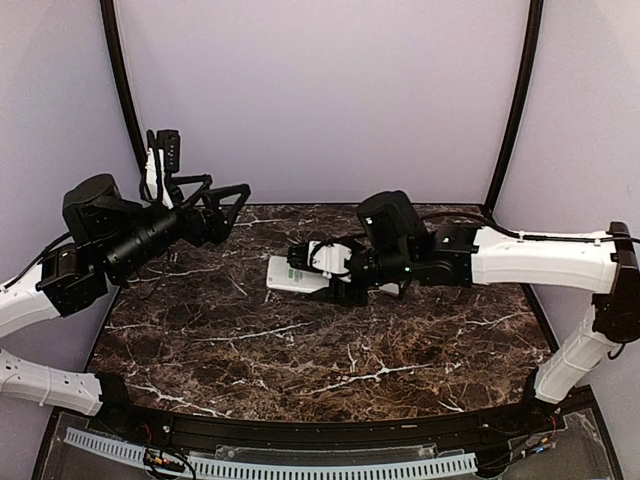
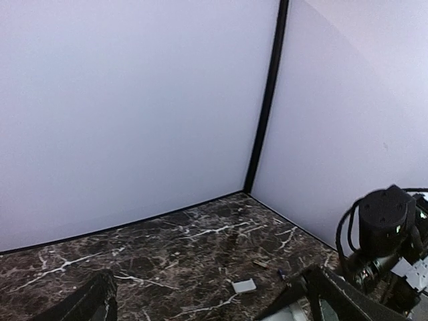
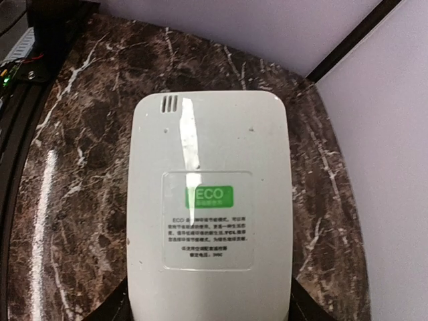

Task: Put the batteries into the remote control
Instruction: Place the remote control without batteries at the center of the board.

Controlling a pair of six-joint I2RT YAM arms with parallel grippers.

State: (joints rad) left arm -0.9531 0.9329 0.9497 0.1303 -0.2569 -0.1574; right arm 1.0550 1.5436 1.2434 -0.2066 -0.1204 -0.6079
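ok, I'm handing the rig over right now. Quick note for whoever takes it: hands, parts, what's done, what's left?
Left hand: open, empty, raised over the back-left of the table.
Right hand: closed on the near end of the remote control, mid-table, back face with the green ECO sticker up.
Small flat white piece: on the table, apart from the remote; possibly the battery cover, can't confirm.
Done: remote is gripped.
Left: no batteries clearly in view and the compartment is not visible, so treat loading as still to do.
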